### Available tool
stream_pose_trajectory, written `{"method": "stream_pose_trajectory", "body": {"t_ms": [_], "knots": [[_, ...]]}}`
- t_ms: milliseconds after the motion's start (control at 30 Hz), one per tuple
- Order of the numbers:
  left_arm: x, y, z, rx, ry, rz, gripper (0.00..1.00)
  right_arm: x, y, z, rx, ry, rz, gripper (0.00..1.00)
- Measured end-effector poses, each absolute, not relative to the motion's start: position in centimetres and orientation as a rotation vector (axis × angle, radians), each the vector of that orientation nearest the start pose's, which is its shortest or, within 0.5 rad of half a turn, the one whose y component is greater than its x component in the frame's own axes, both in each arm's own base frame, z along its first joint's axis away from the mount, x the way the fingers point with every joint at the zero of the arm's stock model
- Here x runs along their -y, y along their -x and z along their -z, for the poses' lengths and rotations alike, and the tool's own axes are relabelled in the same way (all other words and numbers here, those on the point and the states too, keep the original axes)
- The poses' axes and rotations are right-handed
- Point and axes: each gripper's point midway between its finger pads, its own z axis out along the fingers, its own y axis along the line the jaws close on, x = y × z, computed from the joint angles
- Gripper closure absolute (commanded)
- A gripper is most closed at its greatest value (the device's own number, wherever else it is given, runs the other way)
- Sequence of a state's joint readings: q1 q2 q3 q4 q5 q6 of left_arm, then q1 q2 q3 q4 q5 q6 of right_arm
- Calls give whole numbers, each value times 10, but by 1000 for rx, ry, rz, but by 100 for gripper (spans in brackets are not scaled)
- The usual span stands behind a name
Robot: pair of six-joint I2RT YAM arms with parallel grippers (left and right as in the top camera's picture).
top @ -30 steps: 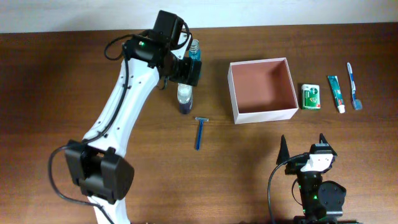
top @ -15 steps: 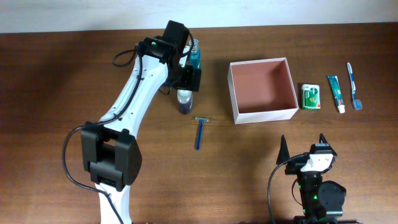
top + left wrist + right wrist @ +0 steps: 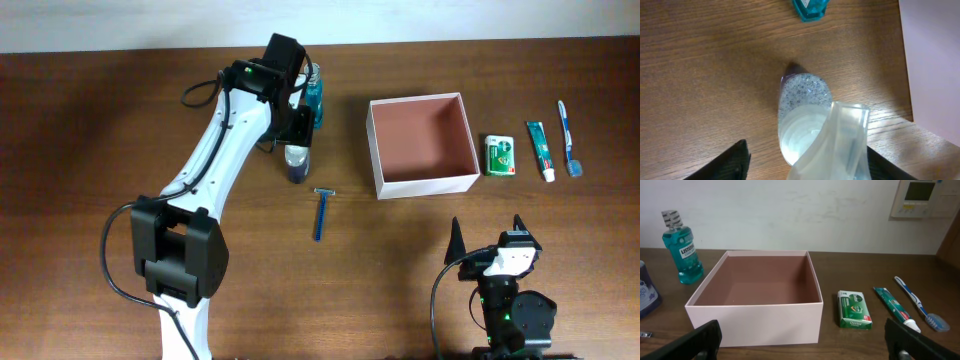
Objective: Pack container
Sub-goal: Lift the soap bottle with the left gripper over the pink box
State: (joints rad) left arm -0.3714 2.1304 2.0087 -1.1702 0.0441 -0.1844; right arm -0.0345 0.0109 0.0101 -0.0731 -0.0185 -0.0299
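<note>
The container [image 3: 428,185] is a square white-walled box with a reddish-brown inside, empty, at the right middle; it also shows in the right wrist view [image 3: 755,325]. My left gripper [image 3: 300,125] is open and hangs over an upright bottle [image 3: 297,160] with a clear cap and a purple base. In the left wrist view the bottle [image 3: 805,110] stands between the fingers [image 3: 737,162], its cap close to the right one and a wide gap on the left. My right gripper [image 3: 488,232] is open and empty near the front edge, facing the container.
A blue mouthwash bottle [image 3: 316,92] stands just behind the left gripper. A blue razor [image 3: 321,212] lies in front of the bottle. Right of the container lie a green soap box [image 3: 500,156], a toothpaste tube [image 3: 540,150] and a toothbrush [image 3: 568,138].
The left arm came down a little over the clear-capped bottle, then held still. The right arm has not moved.
</note>
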Motion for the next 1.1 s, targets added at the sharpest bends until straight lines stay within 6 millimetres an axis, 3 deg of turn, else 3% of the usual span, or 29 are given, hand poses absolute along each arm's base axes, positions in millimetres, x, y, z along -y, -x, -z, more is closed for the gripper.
{"method": "stream_pose_trajectory", "body": {"t_ms": [500,800,1100], "knots": [[186,-456,-135,-2805,-287,186,41,5,-246,-158,-1645,11,34,1],[186,-456,-135,-2803,-301,184,68,5,-246,-158,-1645,10,34,1],[185,-456,-134,-2805,-301,177,74,5,-246,-158,-1645,10,34,1]]}}
